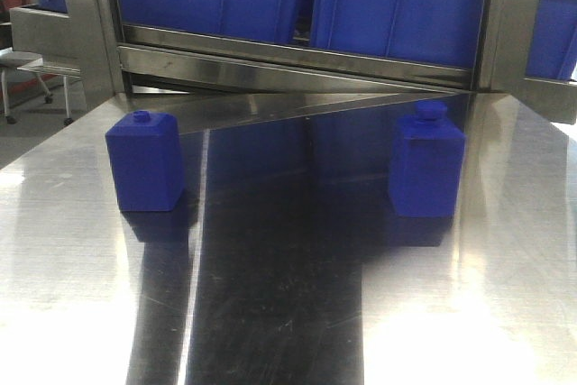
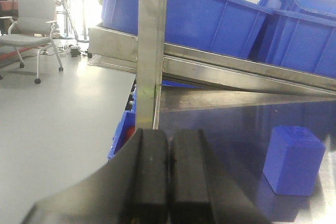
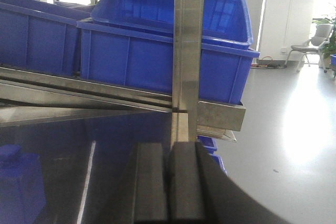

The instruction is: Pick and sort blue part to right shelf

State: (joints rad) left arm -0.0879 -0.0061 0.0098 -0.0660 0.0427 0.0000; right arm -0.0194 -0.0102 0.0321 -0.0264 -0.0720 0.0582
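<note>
The blue part point(image 1: 425, 167), a bottle-shaped block with a raised round cap, stands upright on the steel table at the right. It also shows at the lower left of the right wrist view, the blue part point(image 3: 18, 184). My right gripper point(image 3: 168, 148) is shut and empty, to the right of the part and apart from it. My left gripper point(image 2: 169, 135) is shut and empty too. The right shelf point(image 3: 185, 51), a steel-framed rack holding big blue bins point(image 1: 397, 6), rises behind the table. Neither gripper shows in the front view.
A squatter blue block point(image 1: 144, 164) with a low flat knob stands on the table's left, also seen in the left wrist view as the block point(image 2: 293, 160). Steel posts point(image 1: 90, 24) frame the rack. Office chairs point(image 2: 31, 22) stand on the grey floor beyond the table.
</note>
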